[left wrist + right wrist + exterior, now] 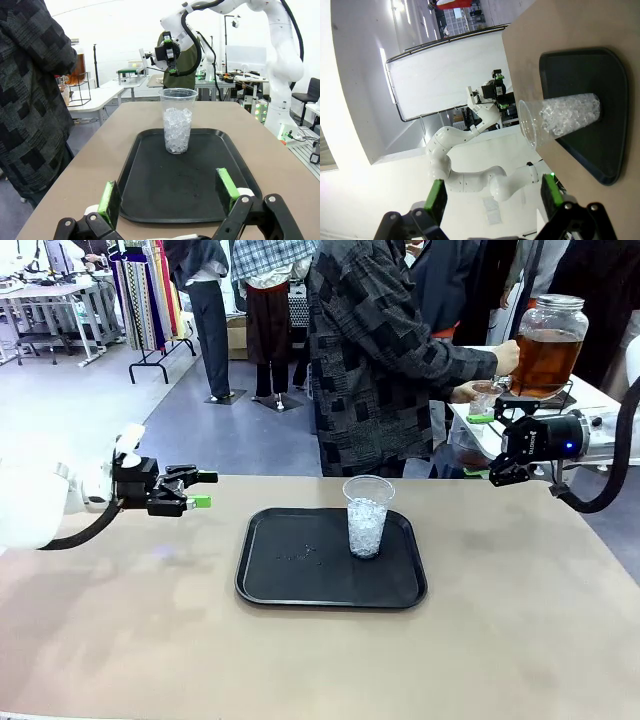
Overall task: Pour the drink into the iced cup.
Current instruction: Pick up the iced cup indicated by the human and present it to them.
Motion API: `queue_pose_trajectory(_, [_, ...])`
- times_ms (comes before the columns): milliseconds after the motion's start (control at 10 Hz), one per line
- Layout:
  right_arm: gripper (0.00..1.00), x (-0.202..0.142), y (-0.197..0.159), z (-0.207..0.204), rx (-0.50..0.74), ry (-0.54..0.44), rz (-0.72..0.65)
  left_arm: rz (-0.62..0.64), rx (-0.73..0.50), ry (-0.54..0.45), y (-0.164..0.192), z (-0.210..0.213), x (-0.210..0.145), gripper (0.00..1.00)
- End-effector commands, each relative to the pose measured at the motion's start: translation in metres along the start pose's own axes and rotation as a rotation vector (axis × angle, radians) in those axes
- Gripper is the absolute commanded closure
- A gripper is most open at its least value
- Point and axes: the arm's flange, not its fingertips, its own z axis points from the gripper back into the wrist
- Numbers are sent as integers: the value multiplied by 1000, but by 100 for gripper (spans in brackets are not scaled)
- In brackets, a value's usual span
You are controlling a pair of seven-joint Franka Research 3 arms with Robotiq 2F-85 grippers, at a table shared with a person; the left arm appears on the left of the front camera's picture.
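Tray (290, 585) front bare, iced cup (367, 525) right-of-centre

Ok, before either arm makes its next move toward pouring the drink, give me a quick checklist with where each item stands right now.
1. Iced cup upright on the tray: ok.
2. Room left in the cup above the ice: ok.
3. Left end effector open, holding nothing: ok.
4. Right end effector open, holding nothing: ok.
5. Drink on the arms' own table: not ok; its jar stands on a side table beyond the far edge, with a person's hand at it.
6. Whether the person is drawing off some of the drink: yes.
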Motion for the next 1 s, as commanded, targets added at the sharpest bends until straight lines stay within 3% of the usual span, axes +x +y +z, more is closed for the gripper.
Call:
queue_pose_trajectory(0, [0,1,2,0,-3,-5,5,-2,-1,0,0,-1,2,0])
queue_pose_trajectory(900, [0,1,2,0,-3,-5,5,-2,-1,0,0,-1,2,0])
